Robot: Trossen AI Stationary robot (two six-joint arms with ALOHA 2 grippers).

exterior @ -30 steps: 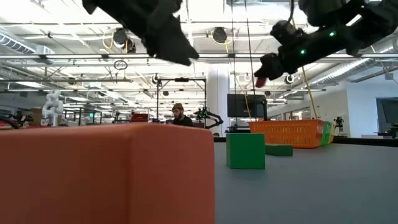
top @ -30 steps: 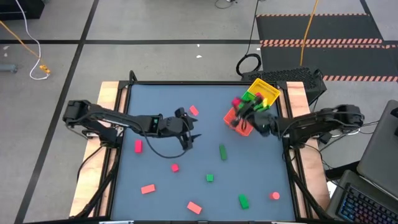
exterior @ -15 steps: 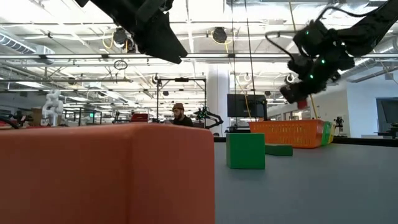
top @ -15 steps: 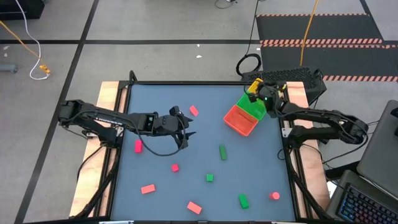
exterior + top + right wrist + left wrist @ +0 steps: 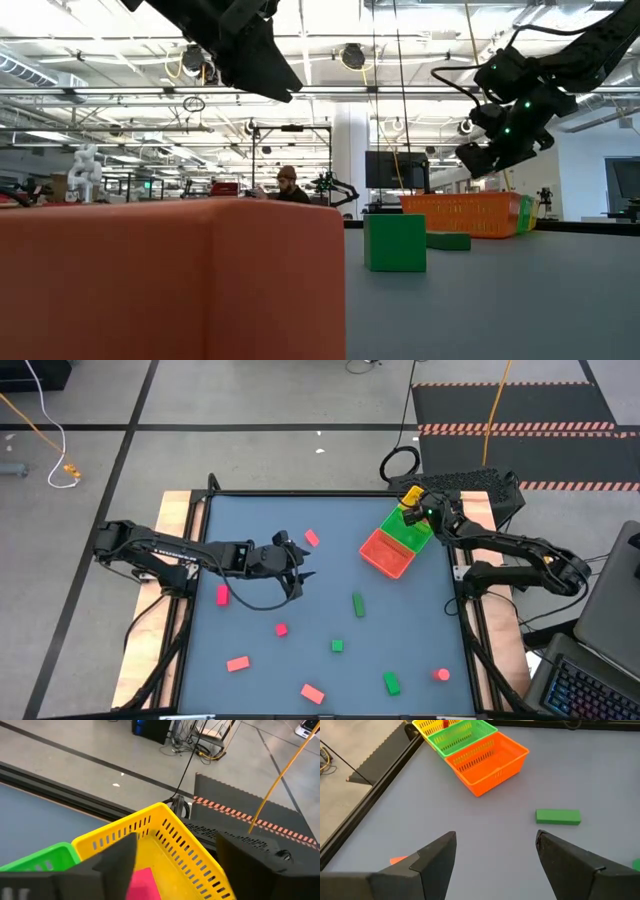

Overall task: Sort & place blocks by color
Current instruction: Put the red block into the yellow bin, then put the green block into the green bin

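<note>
Right gripper (image 5: 172, 865), jaws apart over the tray (image 5: 175, 837) (yellow bin) — pink block (image 5: 142, 882) missorted; left gripper (image 5: 495, 852) likewise apart — watch it.

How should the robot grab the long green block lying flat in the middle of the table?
Probably from straight above, pinching the long green rectangular block across its narrow width at the middle. It lies flat on the bare grey table with nothing beside it, so both long sides look free for fingers. The left gripper is open nearby.
</note>
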